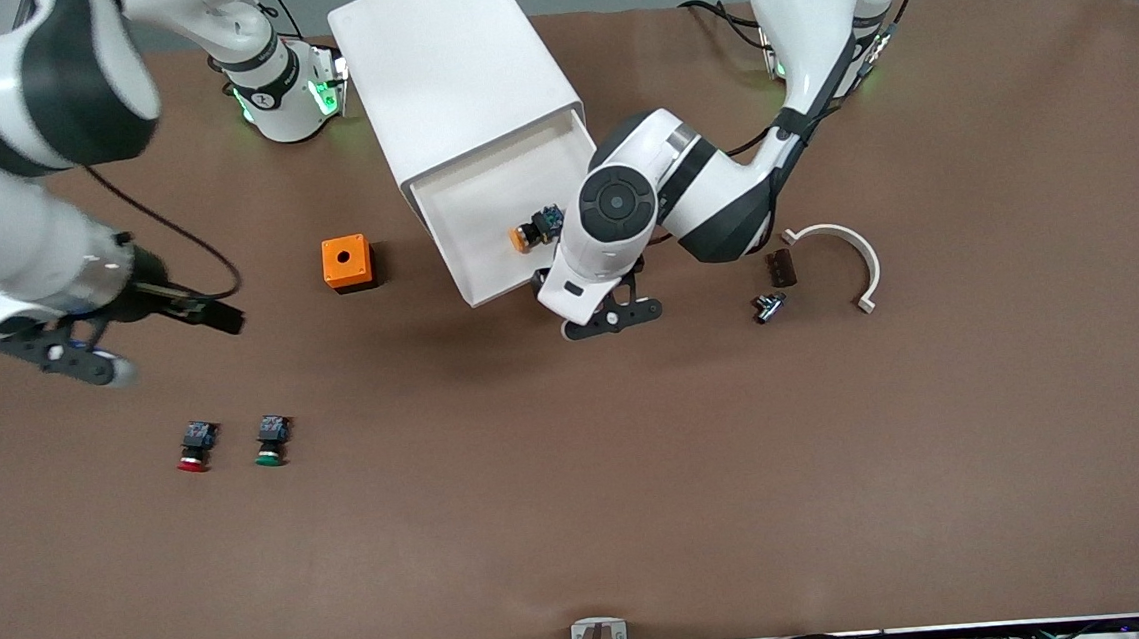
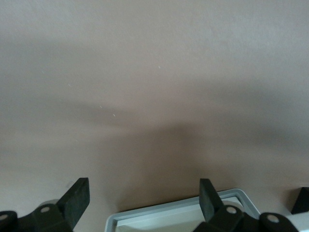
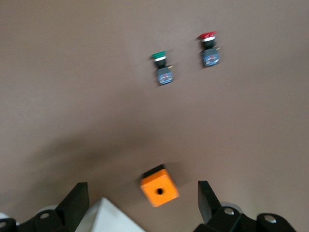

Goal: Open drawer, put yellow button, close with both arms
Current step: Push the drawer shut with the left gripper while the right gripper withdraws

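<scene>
The white cabinet (image 1: 457,77) lies with its uppermost drawer (image 1: 482,220) pulled open. The yellow button (image 1: 534,229) lies inside the drawer, by its corner toward the left arm's end. My left gripper (image 1: 611,317) is open and empty, well above the table at the drawer's front corner. In the left wrist view the open left gripper (image 2: 145,191) has the drawer's rim (image 2: 178,211) between its fingers. My right gripper (image 1: 81,362) is open and empty over bare table at the right arm's end. The right wrist view shows a cabinet corner (image 3: 110,218) at its bottom edge.
An orange box with a hole (image 1: 347,263) stands beside the drawer; it also shows in the right wrist view (image 3: 159,185). A red-capped button (image 1: 195,447) and a green-capped button (image 1: 271,441) lie nearer the front camera. A white curved piece (image 1: 851,255) and small dark parts (image 1: 779,269) lie toward the left arm's end.
</scene>
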